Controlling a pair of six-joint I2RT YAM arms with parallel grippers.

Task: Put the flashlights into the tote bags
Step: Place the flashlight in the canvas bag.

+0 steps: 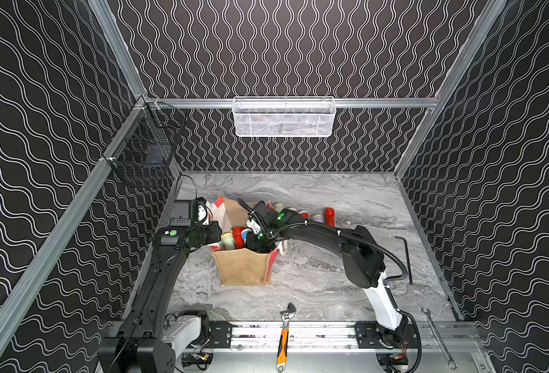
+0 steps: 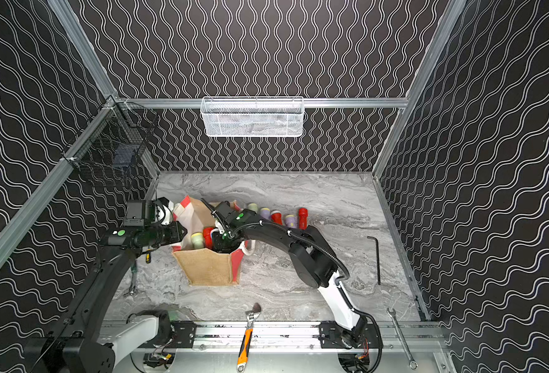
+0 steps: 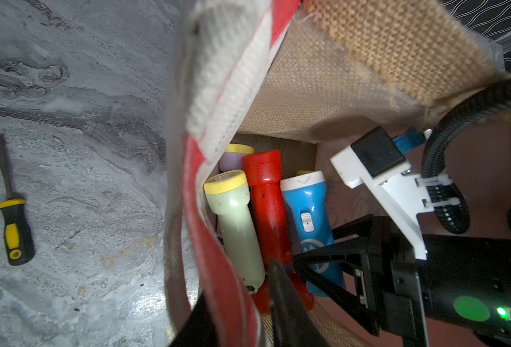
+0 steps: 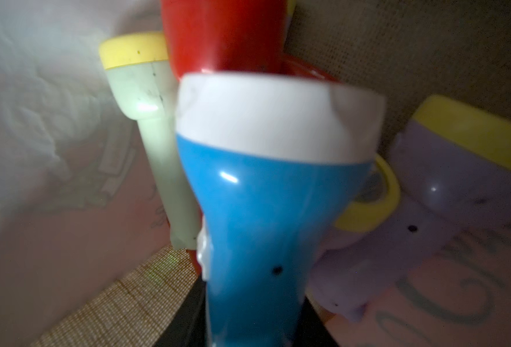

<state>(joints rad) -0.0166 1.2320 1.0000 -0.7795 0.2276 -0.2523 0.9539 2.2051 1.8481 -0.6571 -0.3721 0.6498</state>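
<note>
The bag (image 1: 244,269) stands upright near the tabletop's (image 1: 331,290) left edge, its mouth open. Inside it stand a green flashlight (image 3: 236,228), a red flashlight (image 3: 266,192) and a blue flashlight (image 3: 305,207), with a lilac flashlight (image 3: 233,156) behind them. More flashlights (image 2: 276,215) sit in a row on the tabletop just beyond the bag's right side.

A screwdriver (image 3: 13,228) lies by the left edge, a hex key (image 1: 407,258) by the right edge, an adjustable wrench (image 1: 284,332) across the near edge, and a spanner (image 1: 438,339) at the near right corner. A white basket (image 1: 284,118) hangs on the back wall and a black basket (image 1: 144,151) on the left wall.

The right arm crosses over the row and fills much of the bag's mouth. The right hand (image 3: 317,246) is down inside the bag, its fingers close on either side of the blue flashlight's handle. The left hand (image 3: 236,288) is narrow, pinching the bag's striped left side panel at the rim.
</note>
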